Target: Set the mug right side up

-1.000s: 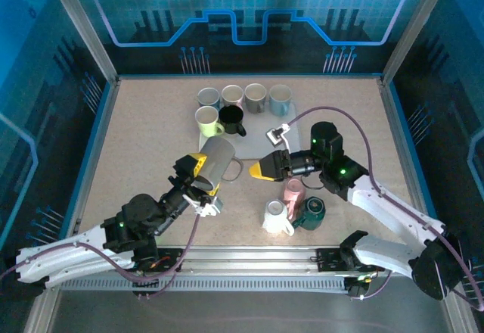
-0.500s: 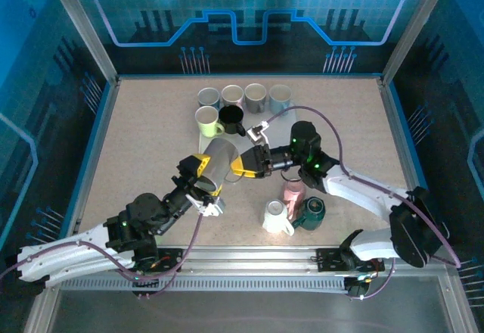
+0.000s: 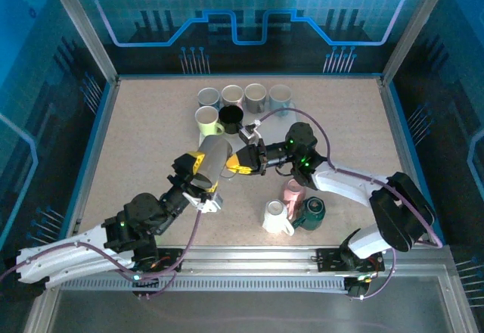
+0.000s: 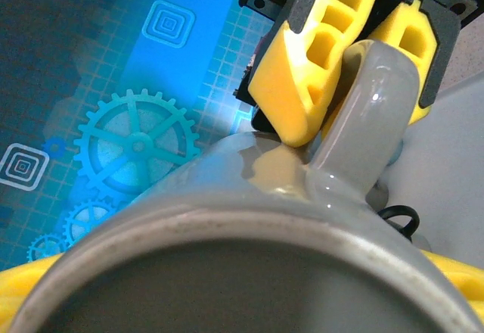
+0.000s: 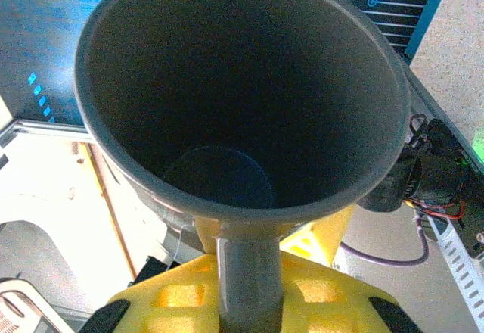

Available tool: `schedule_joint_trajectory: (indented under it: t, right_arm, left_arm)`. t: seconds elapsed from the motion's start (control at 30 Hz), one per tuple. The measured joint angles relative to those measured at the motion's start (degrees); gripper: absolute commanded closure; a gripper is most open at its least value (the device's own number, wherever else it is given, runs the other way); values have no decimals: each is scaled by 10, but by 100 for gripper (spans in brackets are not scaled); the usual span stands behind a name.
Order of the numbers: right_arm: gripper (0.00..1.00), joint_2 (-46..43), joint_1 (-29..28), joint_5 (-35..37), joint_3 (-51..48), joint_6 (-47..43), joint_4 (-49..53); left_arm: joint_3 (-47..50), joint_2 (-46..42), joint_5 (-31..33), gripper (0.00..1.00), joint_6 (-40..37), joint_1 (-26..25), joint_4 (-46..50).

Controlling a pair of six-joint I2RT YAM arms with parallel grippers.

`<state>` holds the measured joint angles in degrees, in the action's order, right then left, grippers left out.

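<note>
Top external view: a smooth, glazed grey mug [image 3: 215,157] is held above the speckled beige table [image 3: 136,136] at the centre of the frame. Its cylindrical body is tilted from lower left to upper right. The body is clasped between the yellow pads of the left gripper [image 3: 205,175], whose jaws are partly closed around it. From the right, the right gripper [image 3: 237,162] is closed tight on the mug's handle.

In the left wrist view, a round end of the mug with a dull, slightly rough band is seen along the bottom of the frame. The curved, glossy handle [image 4: 372,94] is pinched between two yellow, ribbed, hollow-celled fingers [image 4: 314,60] at the upper right.

In the right wrist view, the mug's dark, flaring interior and flat round bottom are seen at the upper centre.

Six upright mugs [image 3: 232,106] are clustered on the table at the upper centre of the top view. A pink mug [image 3: 293,191], a white mug [image 3: 275,216] and a dark green mug [image 3: 312,212] are grouped at the lower right of centre.
</note>
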<state>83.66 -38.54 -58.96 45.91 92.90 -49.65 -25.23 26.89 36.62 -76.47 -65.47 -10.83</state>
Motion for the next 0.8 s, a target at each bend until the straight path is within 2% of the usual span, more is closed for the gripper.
schedule_joint_trajectory:
  t: [0.13, 0.2, 0.43, 0.57, 0.67, 0.8]
  right_arm:
    - [100, -38, 2, 8, 0, -40, 78]
    - [100, -67, 3, 16, 1, -80, 134]
    - [100, -148, 28, 59, 11, -236, 313]
    - [100, -177, 30, 90, 38, -326, 431]
    - [100, -215, 33, 149, 66, -416, 535]
    - [100, -273, 32, 269, 81, -540, 647]
  left_arm:
    - [-1, 0, -17, 15, 8, -1, -2]
    - [-3, 1, -28, 2, 15, -2, 8]
    - [-19, 2, -41, 1, 61, -4, 65]
    - [-59, 11, -42, 1, 114, -4, 137]
    - [-110, 16, -40, 1, 174, -4, 208]
    - [-195, 30, -41, 1, 282, -4, 297]
